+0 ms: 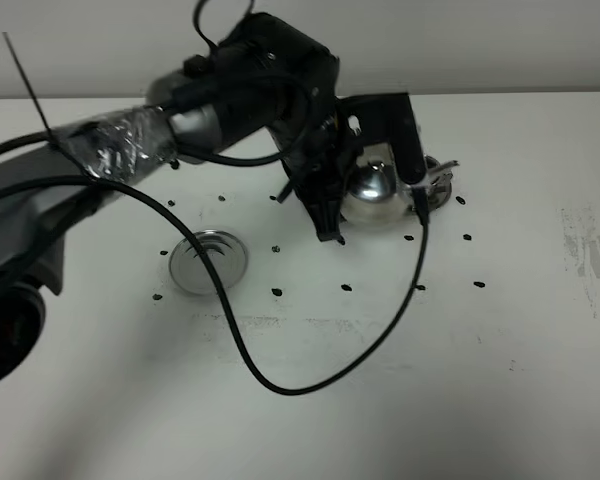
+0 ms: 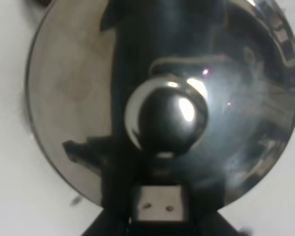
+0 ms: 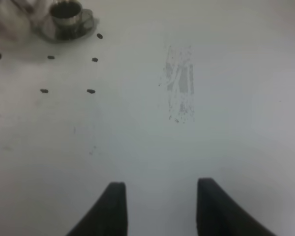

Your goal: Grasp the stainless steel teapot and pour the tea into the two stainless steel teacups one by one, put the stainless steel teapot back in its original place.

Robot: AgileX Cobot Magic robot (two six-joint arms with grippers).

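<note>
My left gripper [image 1: 332, 205] reaches across the middle and is shut on the stainless steel teapot [image 1: 372, 190], which hangs close beside one stainless steel teacup [image 1: 438, 185]. In the left wrist view the teapot's lid [image 2: 69, 88] and round knob [image 2: 167, 118] fill the frame. The right wrist view shows that teacup [image 3: 66, 12] on its saucer [image 3: 54, 30], dark inside, with the blurred teapot [image 3: 7, 22] next to it. The second teacup is hidden. The original place, a flat steel disc [image 1: 208, 262], lies bare to the left. My right gripper [image 3: 160, 184] hovers over the table, open and holding nothing.
A black cable [image 1: 310, 385] loops from the left arm down over the white table. Small black dot marks [image 1: 346, 288] ring the working area. A grey scuff [image 1: 585, 250] marks the table at the right, also seen as a scuff [image 3: 182, 83] ahead of my right gripper.
</note>
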